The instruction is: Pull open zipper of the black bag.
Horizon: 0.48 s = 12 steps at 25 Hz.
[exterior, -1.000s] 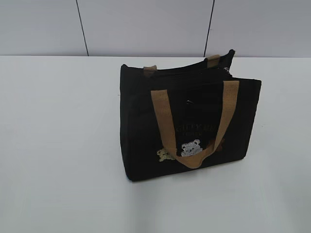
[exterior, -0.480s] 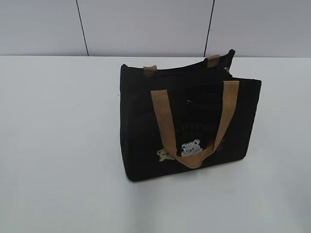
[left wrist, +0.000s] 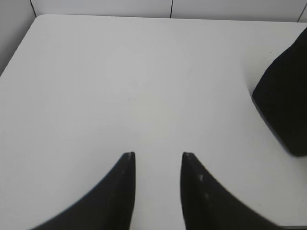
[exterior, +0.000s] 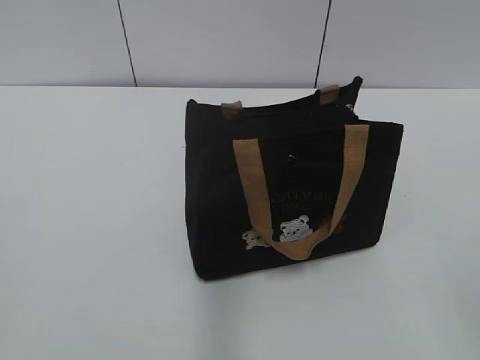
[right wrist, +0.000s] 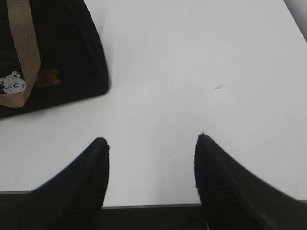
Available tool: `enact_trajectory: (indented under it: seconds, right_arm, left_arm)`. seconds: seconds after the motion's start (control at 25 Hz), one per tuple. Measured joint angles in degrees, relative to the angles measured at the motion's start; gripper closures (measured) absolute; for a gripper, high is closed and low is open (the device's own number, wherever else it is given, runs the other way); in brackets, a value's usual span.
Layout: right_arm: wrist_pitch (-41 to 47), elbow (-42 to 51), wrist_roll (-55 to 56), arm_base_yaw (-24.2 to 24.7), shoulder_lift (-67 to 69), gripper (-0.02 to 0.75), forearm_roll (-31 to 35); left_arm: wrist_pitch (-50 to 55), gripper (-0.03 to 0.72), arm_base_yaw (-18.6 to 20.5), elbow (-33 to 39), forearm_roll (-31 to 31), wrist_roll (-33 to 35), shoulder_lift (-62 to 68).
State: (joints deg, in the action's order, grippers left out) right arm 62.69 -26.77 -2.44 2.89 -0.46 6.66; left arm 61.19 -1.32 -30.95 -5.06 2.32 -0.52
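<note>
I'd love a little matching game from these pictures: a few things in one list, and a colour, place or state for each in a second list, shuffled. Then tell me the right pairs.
Things:
1. bag
2. handle
3. left pincer
4. table

Descriptions:
A. tan webbing
B. white
C. black fabric, standing upright
D. open over bare table, holding nothing

Pairs: 1-C, 2-A, 3-D, 4-B
</note>
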Motion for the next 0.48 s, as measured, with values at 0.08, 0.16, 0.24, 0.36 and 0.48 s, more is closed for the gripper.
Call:
enact_trajectory:
  seconds: [0.08, 0.16, 0.24, 0.36, 0.48]
  right_arm:
    - [0.0, 0.0, 0.0, 0.0, 0.0, 0.308, 0.0]
    - [0.0, 0.0, 0.0, 0.0, 0.0, 0.308, 0.0]
    - [0.0, 0.0, 0.0, 0.0, 0.0, 0.308, 0.0]
    - [0.0, 0.0, 0.0, 0.0, 0.0, 0.308, 0.0]
    - [0.0, 0.0, 0.0, 0.0, 0.0, 0.308, 0.0]
  left_arm:
    - [0.0, 0.448, 0.0, 0.0, 0.0, 0.0, 0.0]
    - [0.0, 0.448, 0.0, 0.0, 0.0, 0.0, 0.0]
    - [0.0, 0.448, 0.0, 0.0, 0.0, 0.0, 0.0]
    - [0.0, 0.449, 0.0, 0.0, 0.0, 0.0, 0.0]
    - [0.0, 0.449, 0.0, 0.0, 0.0, 0.0, 0.0]
